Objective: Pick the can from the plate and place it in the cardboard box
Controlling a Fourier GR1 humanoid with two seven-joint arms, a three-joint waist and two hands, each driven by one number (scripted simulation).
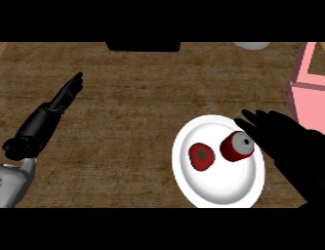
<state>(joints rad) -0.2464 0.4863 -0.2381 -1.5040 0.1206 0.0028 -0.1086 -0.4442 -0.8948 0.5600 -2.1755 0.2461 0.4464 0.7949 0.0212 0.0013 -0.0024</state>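
Can: red body, grey lid, standing upright on the right part of the white plate, just beside a red tomato-like item.

Head view: the right hand is beside the can, fingers extended and uncurled, holding nothing; contact cannot be confirmed. The left hand rests at the left with straight fingers. The pink box, the only box-like container in view, stands at the right edge, beyond the plate.

Handling, judged: rigid, light, smooth, apt to roll. Grasp across the cylindrical wall at mid-length, thumb opposing fingers.
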